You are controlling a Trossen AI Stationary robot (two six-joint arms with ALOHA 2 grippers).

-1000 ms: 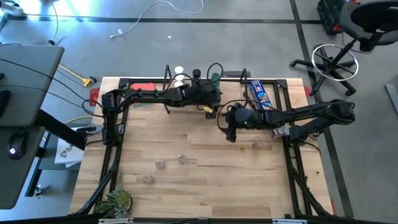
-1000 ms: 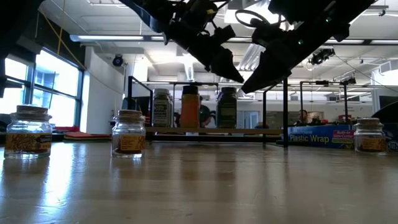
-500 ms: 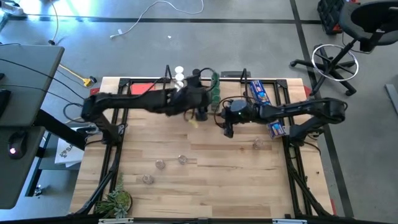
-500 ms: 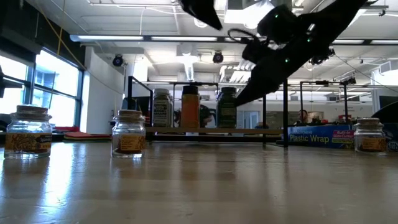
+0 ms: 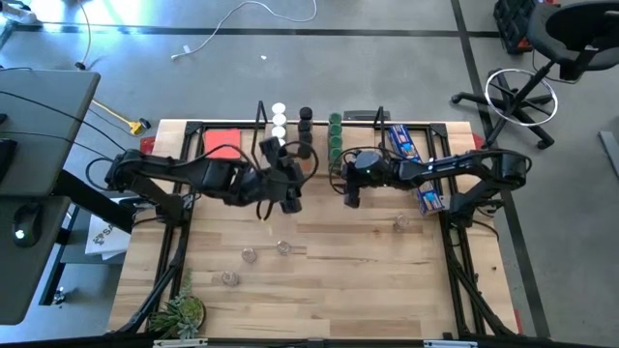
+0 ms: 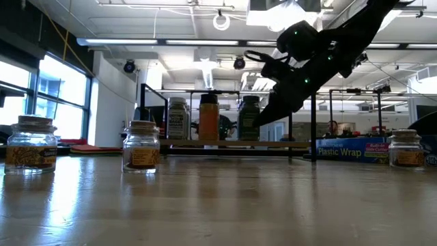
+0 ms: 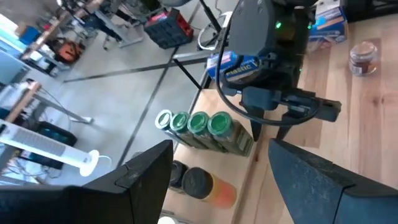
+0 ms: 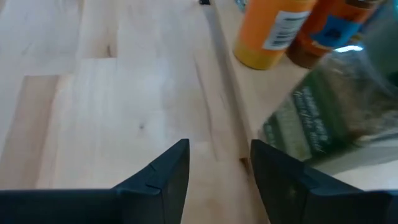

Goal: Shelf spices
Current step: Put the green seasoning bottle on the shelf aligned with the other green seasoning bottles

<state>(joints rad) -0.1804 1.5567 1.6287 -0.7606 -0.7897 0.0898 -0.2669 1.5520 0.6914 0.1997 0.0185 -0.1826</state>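
The shelf [image 5: 360, 120] stands at the table's far edge. It bears rows of spices with white [image 5: 279, 118], black [image 5: 306, 123] and green lids [image 5: 335, 133]. Several more spices stand loose on the table [image 5: 283, 248] [image 5: 400, 224]. My left gripper [image 5: 290, 193] hovers open and empty in front of the shelf, left of centre; its wrist view looks down on the green-lidded row [image 7: 194, 123]. My right gripper [image 5: 350, 198] is open just before the shelf's board, beside a green-herb jar [image 8: 323, 118], with nothing between its fingers [image 8: 163, 177].
A long blue packet [image 5: 400, 145] lies right of the shelf and a red card [image 5: 222, 141] to its left. A small plant [image 5: 182, 311] sits at the near left corner. In the low view, loose jars [image 6: 141, 145] [image 6: 407, 148] stand in front of the shelf.
My left gripper has drawn back from the shelf toward the table's near left and risen out of the low view, open and empty. My right gripper has moved a little toward the shelf and sunk, staying before the green-lidded jars.
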